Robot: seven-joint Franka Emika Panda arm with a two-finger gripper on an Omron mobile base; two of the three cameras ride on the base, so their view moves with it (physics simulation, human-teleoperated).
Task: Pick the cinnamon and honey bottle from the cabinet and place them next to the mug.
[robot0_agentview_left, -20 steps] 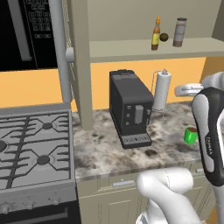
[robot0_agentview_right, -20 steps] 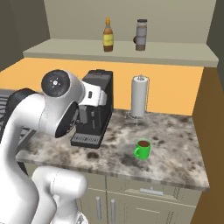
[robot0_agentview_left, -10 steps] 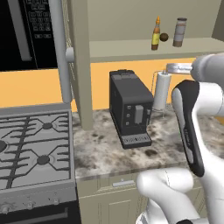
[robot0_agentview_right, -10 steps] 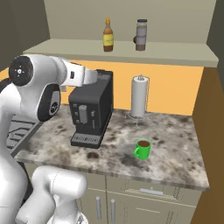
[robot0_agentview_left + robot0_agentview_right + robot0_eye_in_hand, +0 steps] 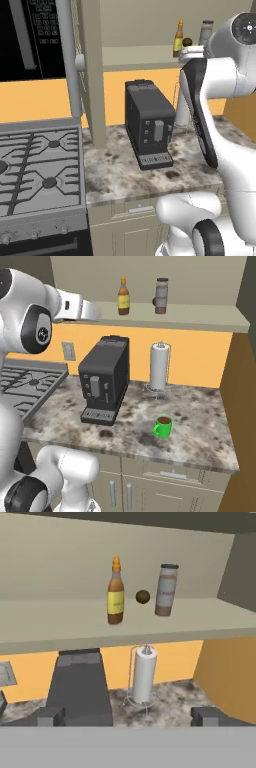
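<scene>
Cabinet [image 5: 60, 619] shelf holds honey bottle [image 5: 115, 592], cinnamon [image 5: 166, 590]; upright.

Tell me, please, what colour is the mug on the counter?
Bright green mug, seen best in the right base view.

The left base view looks from behind and left of the arm, forward and down across the stove [image 5: 37, 165] and the worktop [image 5: 117, 172], with the coffee machine [image 5: 149, 124] mid-frame and the cabinet [image 5: 145, 56] shelf high at the right. The right base view looks from behind and right, down over the same worktop [image 5: 200, 426], the same coffee machine [image 5: 105, 379] and the shelf [image 5: 190, 316] above. The hand view sits higher and nearer, facing the shelf [image 5: 60, 624] almost level, with the honey bottle [image 5: 115, 592] and the cinnamon [image 5: 166, 590] close ahead. The paper towel roll [image 5: 144, 676] and the coffee machine appear below, as they do in both base views.
</scene>
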